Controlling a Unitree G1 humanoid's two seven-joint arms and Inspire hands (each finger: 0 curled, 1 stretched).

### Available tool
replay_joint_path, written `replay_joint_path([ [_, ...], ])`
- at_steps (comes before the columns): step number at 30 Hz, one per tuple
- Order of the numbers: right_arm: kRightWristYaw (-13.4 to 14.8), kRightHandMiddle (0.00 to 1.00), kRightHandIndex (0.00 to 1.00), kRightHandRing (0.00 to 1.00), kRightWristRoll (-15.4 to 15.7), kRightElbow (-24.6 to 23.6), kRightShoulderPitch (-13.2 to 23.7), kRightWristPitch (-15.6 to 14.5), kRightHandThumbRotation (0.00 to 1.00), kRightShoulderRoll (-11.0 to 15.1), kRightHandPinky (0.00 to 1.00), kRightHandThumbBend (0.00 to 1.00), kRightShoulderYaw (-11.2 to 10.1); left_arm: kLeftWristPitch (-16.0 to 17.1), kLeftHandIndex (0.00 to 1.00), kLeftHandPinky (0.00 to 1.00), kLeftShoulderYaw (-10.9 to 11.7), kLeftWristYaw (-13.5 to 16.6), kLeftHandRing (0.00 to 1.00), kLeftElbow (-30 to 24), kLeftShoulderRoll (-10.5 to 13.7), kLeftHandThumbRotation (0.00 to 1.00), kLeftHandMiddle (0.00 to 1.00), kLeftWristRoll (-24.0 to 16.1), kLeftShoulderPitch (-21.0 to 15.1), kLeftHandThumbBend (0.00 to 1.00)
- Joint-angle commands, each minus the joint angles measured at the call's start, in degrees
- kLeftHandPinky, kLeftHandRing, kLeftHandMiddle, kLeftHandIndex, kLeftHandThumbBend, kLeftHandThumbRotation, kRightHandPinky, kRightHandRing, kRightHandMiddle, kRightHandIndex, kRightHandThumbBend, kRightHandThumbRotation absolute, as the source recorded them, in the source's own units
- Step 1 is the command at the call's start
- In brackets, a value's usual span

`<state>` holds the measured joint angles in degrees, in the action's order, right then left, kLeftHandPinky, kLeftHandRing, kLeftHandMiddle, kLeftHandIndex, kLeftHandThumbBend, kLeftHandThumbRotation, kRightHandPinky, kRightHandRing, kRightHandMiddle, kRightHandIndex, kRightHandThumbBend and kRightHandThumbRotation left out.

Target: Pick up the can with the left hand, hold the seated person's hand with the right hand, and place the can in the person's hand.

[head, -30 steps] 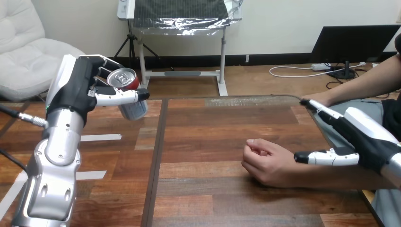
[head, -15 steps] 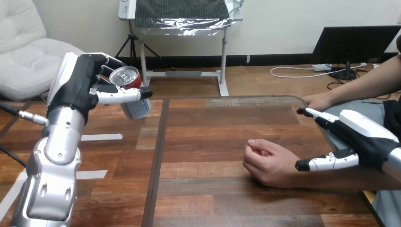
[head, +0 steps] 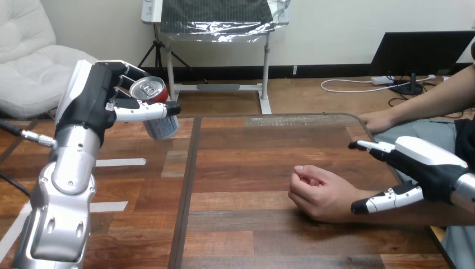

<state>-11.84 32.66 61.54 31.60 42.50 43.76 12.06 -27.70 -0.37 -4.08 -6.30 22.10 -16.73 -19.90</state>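
Left robot hand [head: 92,103] grips can [head: 161,128], off table [head: 252,140]

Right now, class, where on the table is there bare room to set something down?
Bare: the wooden table between its dark left strip and the person's closed fist, plus the near edge. Crowded: the right side, where the right hand flanks the person's forearm.

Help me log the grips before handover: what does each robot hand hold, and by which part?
The left hand holds the can by its side wall, thumb across the front. The right hand holds nothing; it is open at the person's wrist.
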Motion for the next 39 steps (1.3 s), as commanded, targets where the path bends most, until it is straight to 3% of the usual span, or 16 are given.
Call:
replay_joint_path([
  [1, -0.5, 0.96, 0.96, 1.00, 1.0, 1.1, 3.7, -1.7, 0.65, 3.0, 1.00, 1.00, 1.4, 0.5, 0.50, 0.32, 1.6, 0.3, 0.40, -2.9, 0.4, 0.00, 0.47, -0.1, -2.4, 0.63],
  [13, -1.2, 0.97, 0.96, 1.00, 3.4, 1.4, 4.7, -4.0, 0.54, 3.4, 1.00, 1.00, 4.2, -0.1, 0.50, 0.31, 1.5, 0.2, 0.39, -2.9, 0.3, 0.00, 0.46, -0.1, -2.7, 0.63],
  [22, -3.9, 0.98, 0.98, 1.00, 4.5, 1.7, 5.6, -7.3, 0.47, 3.2, 1.00, 1.00, 6.2, 0.6, 0.50, 0.31, 1.7, 0.0, 0.39, -3.0, 0.3, 0.00, 0.46, 0.3, -2.6, 0.62],
  [31, -3.9, 0.97, 0.96, 0.99, 6.3, 1.7, 6.0, -9.0, 0.40, 3.2, 1.00, 1.00, 8.5, 0.5, 0.50, 0.31, 1.6, -0.1, 0.39, -3.1, 0.6, 0.00, 0.46, 0.1, -2.6, 0.62],
  [34, -4.8, 0.97, 0.96, 0.99, 7.1, 2.0, 6.5, -10.7, 0.39, 2.9, 1.00, 1.00, 9.5, 0.1, 0.50, 0.31, 1.6, -0.2, 0.39, -3.4, 0.6, 0.00, 0.46, 0.0, -2.6, 0.62],
  [37, -6.4, 0.98, 0.96, 1.00, 7.0, 2.1, 6.8, -14.5, 0.36, 2.1, 0.99, 1.00, 9.7, -0.4, 0.50, 0.31, 1.7, -0.2, 0.39, -3.6, 0.5, 0.00, 0.46, 0.0, -2.7, 0.62],
  [39, -6.1, 0.97, 0.95, 0.99, 7.1, 2.0, 6.6, -14.5, 0.35, 2.0, 0.96, 1.00, 10.0, -0.3, 0.50, 0.31, 1.6, -0.2, 0.39, -3.7, 0.5, 0.00, 0.46, 0.0, -2.7, 0.62],
])
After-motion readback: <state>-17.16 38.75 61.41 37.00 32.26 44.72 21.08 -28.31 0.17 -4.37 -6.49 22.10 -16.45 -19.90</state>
